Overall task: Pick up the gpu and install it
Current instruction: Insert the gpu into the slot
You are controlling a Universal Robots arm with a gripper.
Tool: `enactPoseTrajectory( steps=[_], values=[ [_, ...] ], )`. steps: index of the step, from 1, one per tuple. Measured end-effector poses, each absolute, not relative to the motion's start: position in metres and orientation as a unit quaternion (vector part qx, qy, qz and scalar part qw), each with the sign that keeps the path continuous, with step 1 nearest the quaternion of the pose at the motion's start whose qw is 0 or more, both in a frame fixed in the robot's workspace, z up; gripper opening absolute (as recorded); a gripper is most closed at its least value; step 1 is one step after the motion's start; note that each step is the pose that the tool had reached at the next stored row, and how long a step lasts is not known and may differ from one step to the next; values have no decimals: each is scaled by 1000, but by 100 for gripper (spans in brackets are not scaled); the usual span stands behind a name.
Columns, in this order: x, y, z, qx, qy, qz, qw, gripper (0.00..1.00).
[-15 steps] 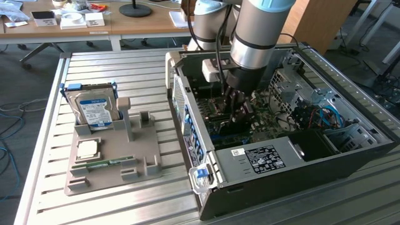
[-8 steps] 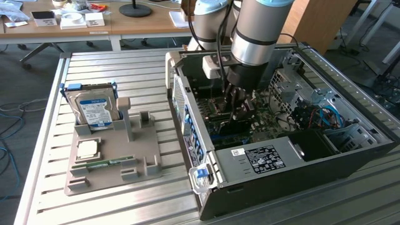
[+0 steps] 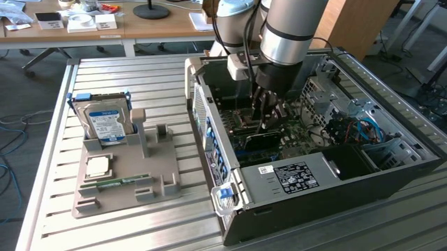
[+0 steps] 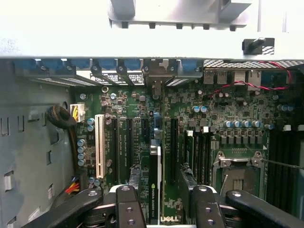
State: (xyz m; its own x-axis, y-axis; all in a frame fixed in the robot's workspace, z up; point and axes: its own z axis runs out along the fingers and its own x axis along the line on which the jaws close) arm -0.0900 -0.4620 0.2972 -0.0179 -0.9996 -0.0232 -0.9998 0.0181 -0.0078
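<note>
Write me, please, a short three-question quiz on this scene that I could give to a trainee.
1. True or false: the hand grips the gpu on edge above the motherboard slots.
2. Which part stands upright in the grey holder beside the computer case? A) a fan B) the hard drive C) a power supply
3. Fill in: the narrow green memory stick lies flat on the ____.

Key
1. False: the fingers stand open on both sides of the card, inside the case.
2. B
3. Holder

Arm straight down — fingers (image 4: pixel 130 209) part open, holding nothing.
</note>
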Motion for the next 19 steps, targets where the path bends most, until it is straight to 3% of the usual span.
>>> enactPoseTrajectory(
  steps=[19],
  values=[
    [-79,-462,297,-701,713,5,11,46]
  ],
)
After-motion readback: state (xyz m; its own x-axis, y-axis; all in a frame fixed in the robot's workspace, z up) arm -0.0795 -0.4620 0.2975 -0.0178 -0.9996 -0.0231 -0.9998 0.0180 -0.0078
